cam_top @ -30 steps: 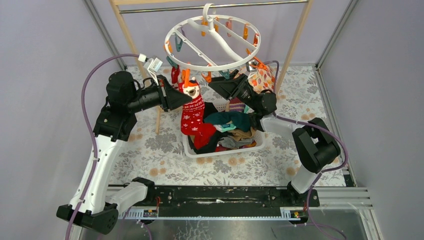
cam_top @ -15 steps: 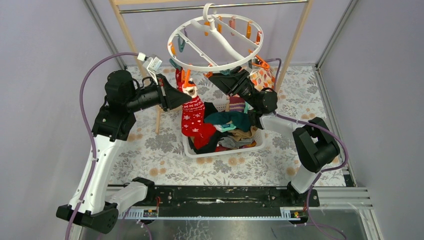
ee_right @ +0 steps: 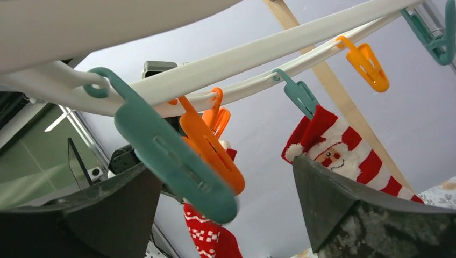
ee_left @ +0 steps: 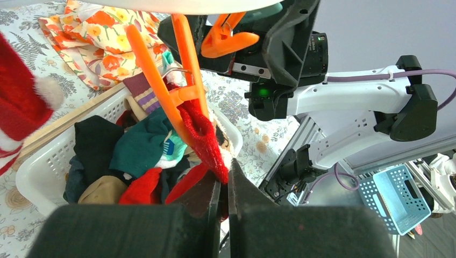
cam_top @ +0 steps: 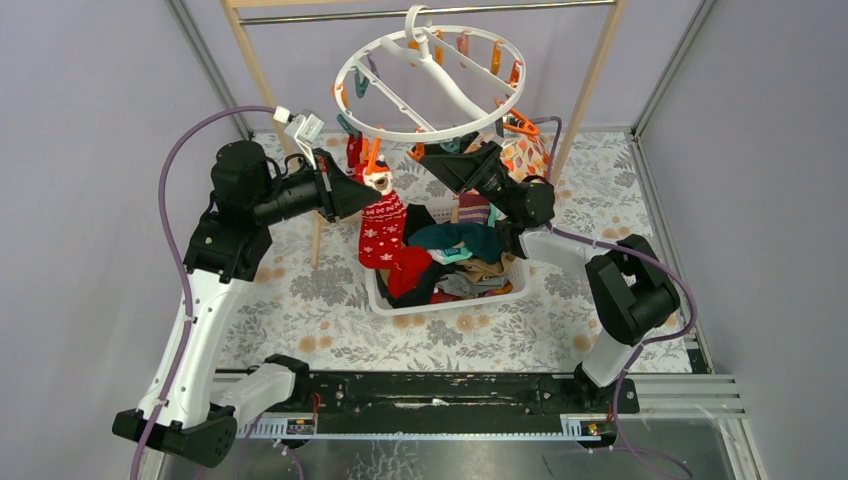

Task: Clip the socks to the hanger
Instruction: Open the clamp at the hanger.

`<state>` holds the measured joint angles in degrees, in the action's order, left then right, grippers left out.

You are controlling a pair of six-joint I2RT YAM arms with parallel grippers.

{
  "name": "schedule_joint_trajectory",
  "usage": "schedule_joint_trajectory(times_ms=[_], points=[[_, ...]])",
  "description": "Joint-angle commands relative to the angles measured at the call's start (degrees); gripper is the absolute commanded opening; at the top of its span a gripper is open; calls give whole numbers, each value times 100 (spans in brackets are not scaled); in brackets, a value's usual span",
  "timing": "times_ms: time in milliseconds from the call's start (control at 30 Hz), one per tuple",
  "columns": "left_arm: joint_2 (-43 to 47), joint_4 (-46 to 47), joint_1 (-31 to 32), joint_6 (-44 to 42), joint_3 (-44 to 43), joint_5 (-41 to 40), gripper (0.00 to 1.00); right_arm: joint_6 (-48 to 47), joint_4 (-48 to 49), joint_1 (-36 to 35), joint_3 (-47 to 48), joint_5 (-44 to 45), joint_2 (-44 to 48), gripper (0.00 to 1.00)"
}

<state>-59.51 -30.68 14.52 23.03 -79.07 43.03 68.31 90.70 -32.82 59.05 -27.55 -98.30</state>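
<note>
Sock (cam_top: 383,232), red with white pattern, is hanging under the hanger (ee_right: 269,51), its cuff seemingly sitting in the orange clip (ee_left: 177,102). Left gripper (ee_left: 225,180) is pinching the cuff tight. Right gripper (ee_right: 226,215) is gaping wide, holding nothing. Risk: letting go while the clip is biting only the edge, so the sock drops into the basket (cam_top: 450,300).

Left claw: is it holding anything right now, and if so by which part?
Yes. The left claw is shut on the red sock, pinching its upper end right beside the orange clip on the hanger.
</note>
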Motion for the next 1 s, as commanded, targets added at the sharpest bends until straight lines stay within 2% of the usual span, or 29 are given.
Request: schedule_joint_trajectory(times_ms=[0, 167, 400, 500, 633, 800, 967], points=[[71, 25, 15, -206, -246, -79, 1, 44, 640, -17, -26, 59, 286, 100], [65, 9, 12, -229, -396, -75, 0, -340, 458, 42, -875, 440, 711, 99], [49, 10, 15, -211, -582, -30, 0, -370, 274, 221, -1656, 550, 982, 88], [62, 9, 14, -211, -598, -18, 0, -676, -197, 238, -1767, 480, 1179, 86], [62, 9, 15, -219, -578, 2, 0, -897, -292, 229, -1876, 423, 1369, 80], [54, 9, 14, -213, -582, 29, 0, -888, 207, 2, -1922, 499, 1400, 74], [48, 7, 15, -209, -574, 40, 0, -595, 751, -124, -1441, 677, 1016, 74]])
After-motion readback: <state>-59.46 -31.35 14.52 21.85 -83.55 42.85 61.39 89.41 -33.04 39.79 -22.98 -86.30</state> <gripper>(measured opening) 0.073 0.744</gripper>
